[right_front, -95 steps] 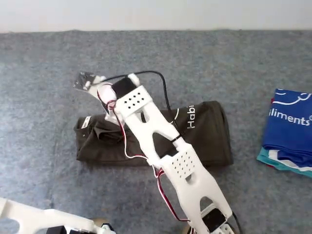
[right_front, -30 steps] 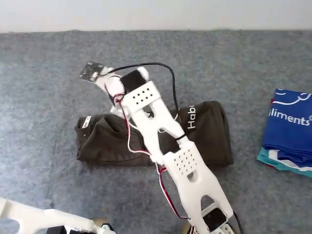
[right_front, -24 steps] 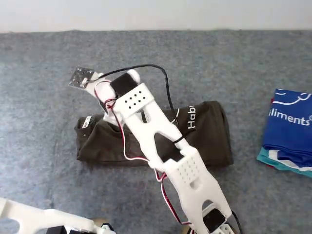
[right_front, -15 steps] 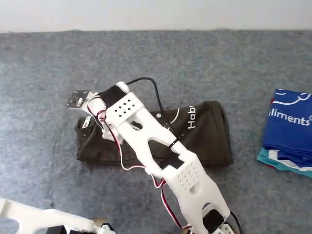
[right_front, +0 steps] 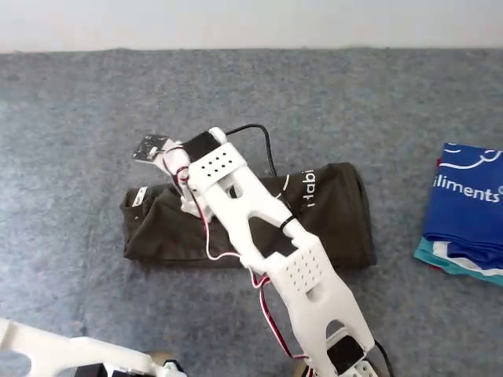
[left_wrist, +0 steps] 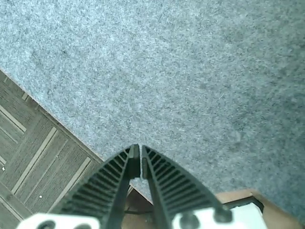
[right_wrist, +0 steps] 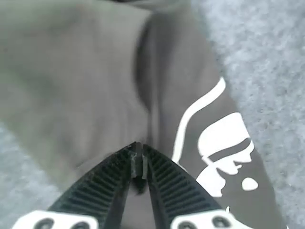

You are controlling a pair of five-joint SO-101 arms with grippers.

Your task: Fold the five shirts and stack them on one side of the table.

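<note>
Since half a second ago, we see the right arm (right_front: 259, 228) has lowered its wrist a little over the olive shirt's (right_front: 330, 212) left part. The shirt and the stack (right_front: 464, 204) have kept their places.

High view: the olive shirt lies folded in a long strip mid-surface, with its white print (right_front: 306, 188) near the right end and a label (right_front: 139, 196) at the left end. The right arm crosses over it from the near edge, wrist above the shirt's left part. The stack of folded shirts, blue on top and teal under, sits at the right border, well apart from the olive one. A band of bare grey surface (right_front: 78, 94) runs between them. More bare carpet stretches left of the shirt and back to the wall (right_front: 251, 23). The left arm (right_front: 55, 353) lies low at the near left corner.

Left wrist view: the left pincer (left_wrist: 141, 164) has its tips pressed together, gripping nothing, over grey carpet (left_wrist: 190, 71) near the surface's edge. Wood floor (left_wrist: 33, 157) shows beyond that edge.

Right wrist view: the right pincer (right_wrist: 138, 164) has its tips together against the olive shirt (right_wrist: 71, 71), beside a crease. We can't tell if cloth is pinched. The white print (right_wrist: 224, 152) lies near the tips, and grey carpet shows past the shirt's hem.
</note>
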